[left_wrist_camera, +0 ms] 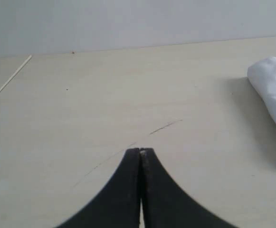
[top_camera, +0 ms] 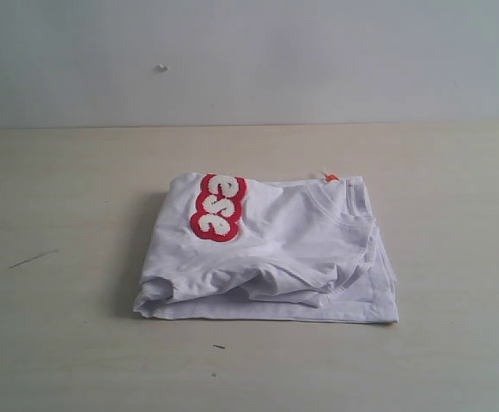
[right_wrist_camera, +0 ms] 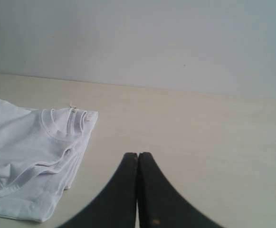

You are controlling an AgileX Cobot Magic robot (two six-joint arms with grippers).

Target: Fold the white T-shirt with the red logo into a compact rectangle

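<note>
The white T-shirt lies folded in a rough rectangle in the middle of the table. Part of the red logo with white letters shows on its top left. The ribbed collar and a small orange tag sit at the far right corner. Neither arm appears in the exterior view. My left gripper is shut and empty over bare table, with a corner of the T-shirt off to one side. My right gripper is shut and empty too, apart from the T-shirt and its collar.
The light wooden table runs back to a pale wall. A thin dark scratch marks the tabletop left of the shirt, and another scratch shows in the left wrist view.
</note>
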